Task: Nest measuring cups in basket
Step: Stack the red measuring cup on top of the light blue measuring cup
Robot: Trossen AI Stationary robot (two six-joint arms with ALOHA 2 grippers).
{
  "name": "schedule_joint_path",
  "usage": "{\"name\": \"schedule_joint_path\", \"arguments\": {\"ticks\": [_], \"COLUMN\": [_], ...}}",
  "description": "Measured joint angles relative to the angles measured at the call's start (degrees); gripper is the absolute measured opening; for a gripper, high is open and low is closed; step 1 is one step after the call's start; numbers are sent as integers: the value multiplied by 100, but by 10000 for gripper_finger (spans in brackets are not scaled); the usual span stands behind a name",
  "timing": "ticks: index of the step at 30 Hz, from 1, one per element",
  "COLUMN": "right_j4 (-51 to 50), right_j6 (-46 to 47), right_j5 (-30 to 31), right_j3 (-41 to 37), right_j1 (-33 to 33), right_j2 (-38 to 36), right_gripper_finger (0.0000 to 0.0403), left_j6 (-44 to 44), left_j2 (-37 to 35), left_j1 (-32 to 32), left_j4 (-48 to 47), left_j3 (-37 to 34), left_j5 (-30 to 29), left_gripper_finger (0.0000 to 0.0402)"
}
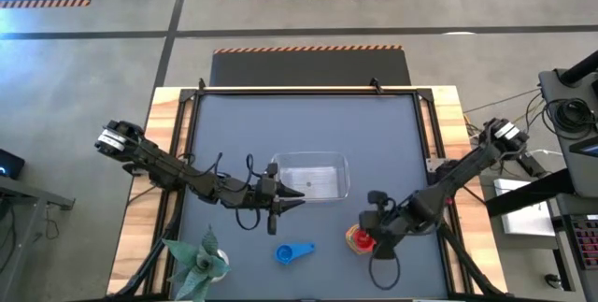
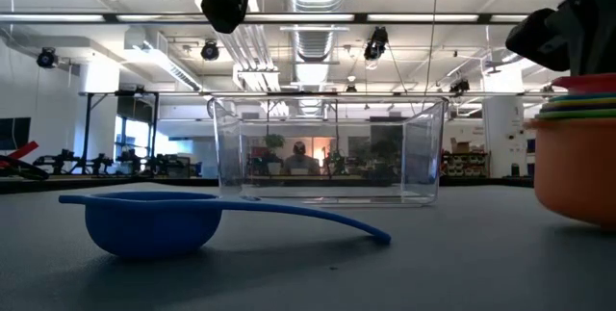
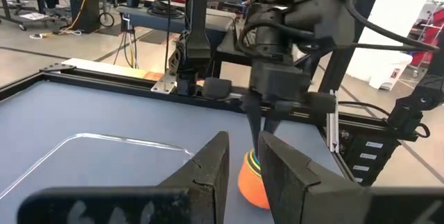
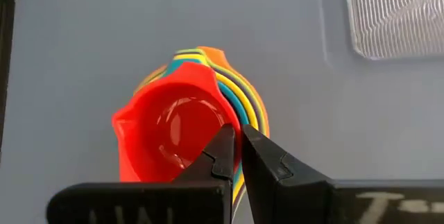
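A stack of nested measuring cups point(image 1: 356, 238) point(image 4: 173, 123), red on top and orange at the bottom point(image 2: 577, 162), stands on the mat near the table's near right. My right gripper point(image 1: 367, 237) point(image 4: 237, 144) is down on it from above. A blue cup point(image 1: 288, 253) point(image 2: 149, 222) sits alone on its bottom near the near edge, with its handle sloping down toward the mat. The clear basket point(image 1: 311, 157) point(image 2: 327, 147) stands at mid-table with nothing in it. My left gripper point(image 1: 295, 204) point(image 3: 243, 165) hovers open by the basket's near left corner, holding nothing. My right gripper has the red top cup's rim point(image 4: 225, 116) pinched, one finger inside the bowl and one outside against the stacked rims. The fingers come from above, pointing down. The stack stands upright on the mat.
A green artificial plant point(image 1: 196, 260) stands at the near left corner of the table. Bare mat lies between the blue cup, the stack and the basket. Wooden borders and a black frame edge the mat.
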Motion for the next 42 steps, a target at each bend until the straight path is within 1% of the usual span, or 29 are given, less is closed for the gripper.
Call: {"name": "schedule_joint_path", "arguments": {"ticks": [4, 7, 12, 15, 20, 27, 31, 34, 37, 40, 42], "right_j4": [-266, -388, -693, -806, -802, -881, -977, -677, 48, 640, 690], "right_j6": [-256, -409, -501, -499, -433, -234, -124, -16, 0, -7, 72], "right_j5": [2, -10, -51, -49, -47, -7, 10, 8, 6, -21, -69], "right_j3": [343, 529, 815, 931, 916, 634, 482, 474, 474, 476, 479], "right_j1": [-6, -8, -8, 5, 5, 7, 139, 432, 837, 1182, 1363], "right_j2": [350, 479, 478, 374, 178, 22, -45, -60, -62, -13, 70], "right_gripper_finger": [9, 9, 9, 16, 49, 110, 133, 140, 138, 129, 118], "left_j6": [-65, -124, -236, -288, -411, -444, -608, -763, -787, -787, -751], "left_j2": [0, 0, 40, 107, 129, 129, 129, 129, 129, 129, 129], "left_j1": [0, 0, -4, -4, -11, -13, -47, -100, -127, -125, -122], "left_j4": [-36, -112, -178, -205, -214, -216, -269, -509, -554, -516, -405], "left_j3": [0, 0, 0, 0, 7, 20, 28, 28, 28, 28, 28], "left_j5": [0, 0, 2, 2, 82, 151, 149, 149, 139, 98, 88], "left_gripper_finger": [62, 62, 62, 62, 62, 62, 62, 62, 62, 62, 61]}}
